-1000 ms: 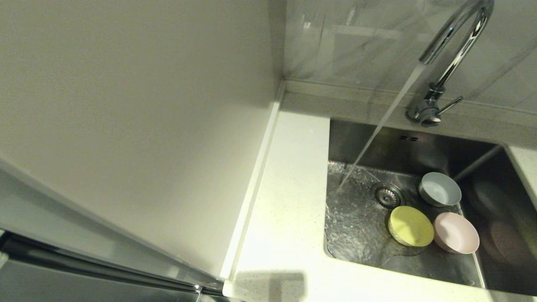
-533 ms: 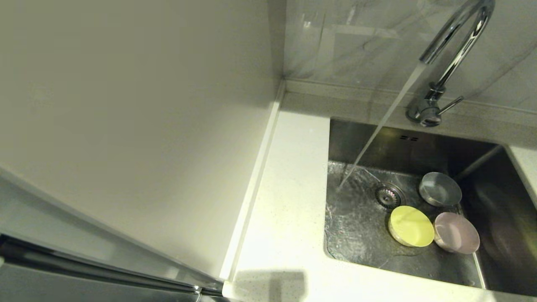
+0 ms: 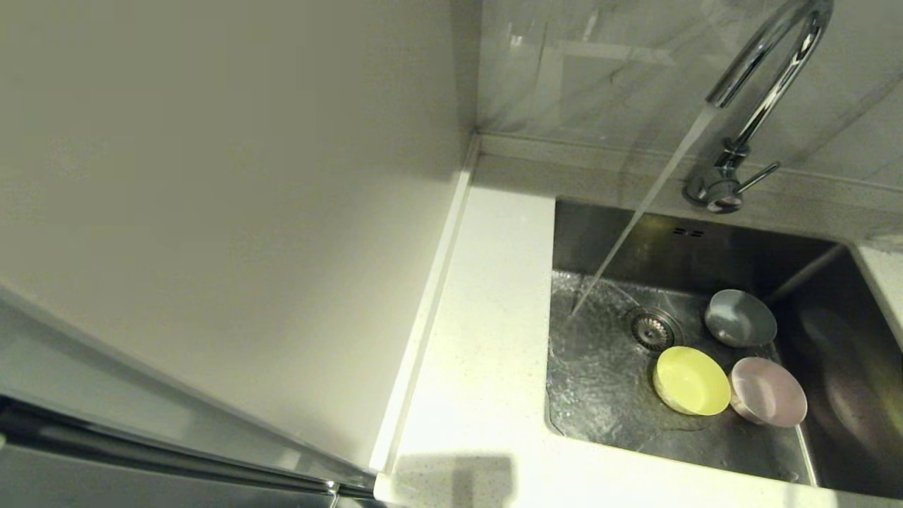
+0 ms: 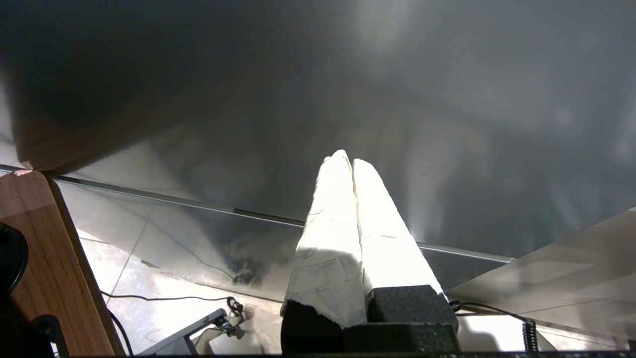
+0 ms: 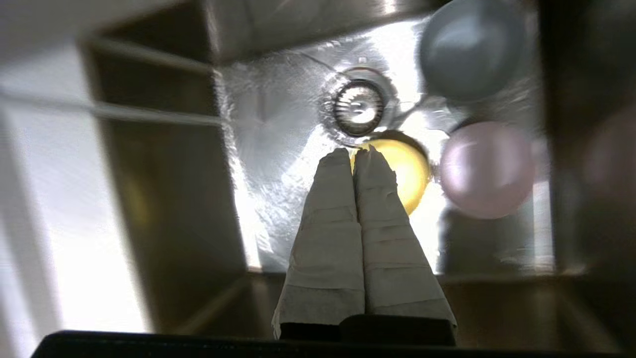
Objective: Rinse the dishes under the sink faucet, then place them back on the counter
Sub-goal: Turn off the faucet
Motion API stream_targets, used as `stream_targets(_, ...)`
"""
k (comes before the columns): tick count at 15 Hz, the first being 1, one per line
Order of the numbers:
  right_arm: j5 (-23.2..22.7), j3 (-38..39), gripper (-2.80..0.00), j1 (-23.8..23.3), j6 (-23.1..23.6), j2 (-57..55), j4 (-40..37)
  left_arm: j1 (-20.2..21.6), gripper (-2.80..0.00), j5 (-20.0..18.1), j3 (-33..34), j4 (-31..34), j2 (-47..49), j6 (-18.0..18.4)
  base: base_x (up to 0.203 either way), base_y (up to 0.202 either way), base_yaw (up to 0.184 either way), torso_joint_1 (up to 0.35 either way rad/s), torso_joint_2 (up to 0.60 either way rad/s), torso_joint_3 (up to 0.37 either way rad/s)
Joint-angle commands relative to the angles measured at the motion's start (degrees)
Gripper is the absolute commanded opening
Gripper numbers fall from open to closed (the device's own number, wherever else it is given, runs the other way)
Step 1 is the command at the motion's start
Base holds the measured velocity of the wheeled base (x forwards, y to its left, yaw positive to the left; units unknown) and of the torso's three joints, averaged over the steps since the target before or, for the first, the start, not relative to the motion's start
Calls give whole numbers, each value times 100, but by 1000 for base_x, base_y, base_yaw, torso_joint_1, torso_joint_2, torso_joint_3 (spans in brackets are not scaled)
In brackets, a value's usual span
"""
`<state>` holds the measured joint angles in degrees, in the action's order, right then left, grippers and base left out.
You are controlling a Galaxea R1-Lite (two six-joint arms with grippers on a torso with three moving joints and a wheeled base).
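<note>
Three small round bowls, yellow-green [image 3: 691, 381], pale pink [image 3: 767, 391] and grey-blue [image 3: 740, 319], sit lower right in the steel sink [image 3: 600, 395]; wet, light, likely slippery, so pinch a rim; right hand [image 5: 354, 155] hovers above, pressed together, empty; left hand [image 4: 346, 160] likewise, parked.

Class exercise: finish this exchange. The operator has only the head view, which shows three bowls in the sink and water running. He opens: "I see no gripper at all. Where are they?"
Observer: The right gripper hangs over the sink, fingers pressed together, holding nothing.
Operator: Over which bowl?
Observer: Its tips line up with the yellow-green bowl, next to the drain. I cannot tell if they touch it.
Operator: And the left?
Observer: The left gripper is shut and empty, away from the sink, facing a dark grey panel.
</note>
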<state>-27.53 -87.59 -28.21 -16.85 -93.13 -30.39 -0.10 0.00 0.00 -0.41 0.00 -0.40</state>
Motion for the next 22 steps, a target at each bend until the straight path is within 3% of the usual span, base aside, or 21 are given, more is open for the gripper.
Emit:
stream_targets(1,-305,-437,-280,-114,-362,-632,-56,1,-280,0,18,-2,0,-4,0,0,0,0,0,0)
stream_targets(5,-1501,-1182,-280,-402,-980,-1675,-127,1,-280,0,18,-2,0,-4,0,0,0,0,0,0)
stream_targets(8,-2240,-1595,-280,-567,-1096,-2234,-133,1,-280,0,18,-2,0,-4,0,0,0,0,0,0)
stream_targets(16,-3478,-2276,-280,-400,-1118,-2582,-142,1,-280,0,18,-2,0,-4,0,0,0,0,0,0)
stream_targets(22,-3702,-2346,-280,70,-1597,-2357,-143,1,-280,0,18,-2,0,-4,0,0,0,0,0,0)
